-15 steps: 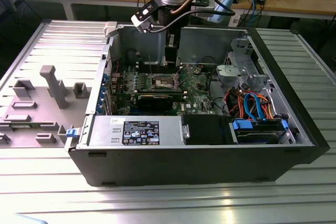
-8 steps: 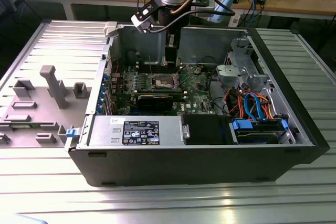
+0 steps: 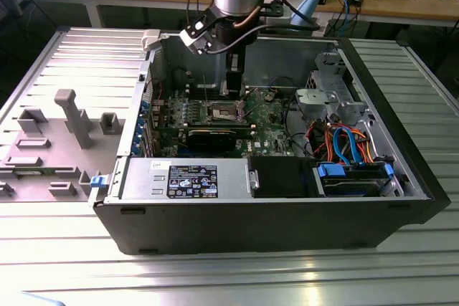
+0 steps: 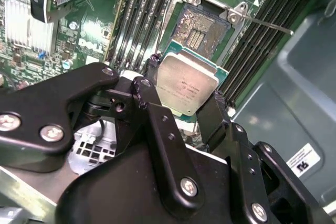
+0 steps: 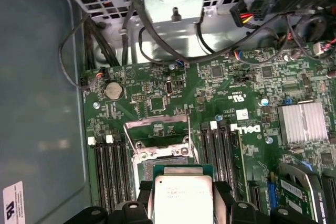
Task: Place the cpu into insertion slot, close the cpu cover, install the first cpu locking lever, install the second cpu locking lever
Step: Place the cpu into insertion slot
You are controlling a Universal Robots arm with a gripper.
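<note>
My gripper (image 4: 184,103) is shut on the cpu (image 4: 187,81), a silvery square chip on a green backing, held flat between the two black fingers (image 4: 149,85). The chip hovers just above and beside the insertion slot (image 4: 202,29), whose dark centre lies uncovered. In the first wrist view the cpu (image 5: 181,196) sits at the gripper (image 5: 181,205), with the insertion slot (image 5: 164,157) just past it. The cpu cover (image 5: 157,131) stands tilted up off the slot. A thin locking lever (image 4: 265,23) sticks out free. In the exterior view the gripper (image 3: 233,89) hangs over the slot (image 3: 224,111) inside the case.
Black memory slots (image 5: 110,169) flank the socket on both sides. A finned heatsink (image 5: 303,123) and bundled cables (image 5: 157,51) lie on the green motherboard (image 3: 276,116). The case wall (image 3: 251,213), drive cage (image 3: 326,98) and power supply (image 3: 190,180) ring the board. A grey fixture tray (image 3: 64,127) lies at the exterior view's left.
</note>
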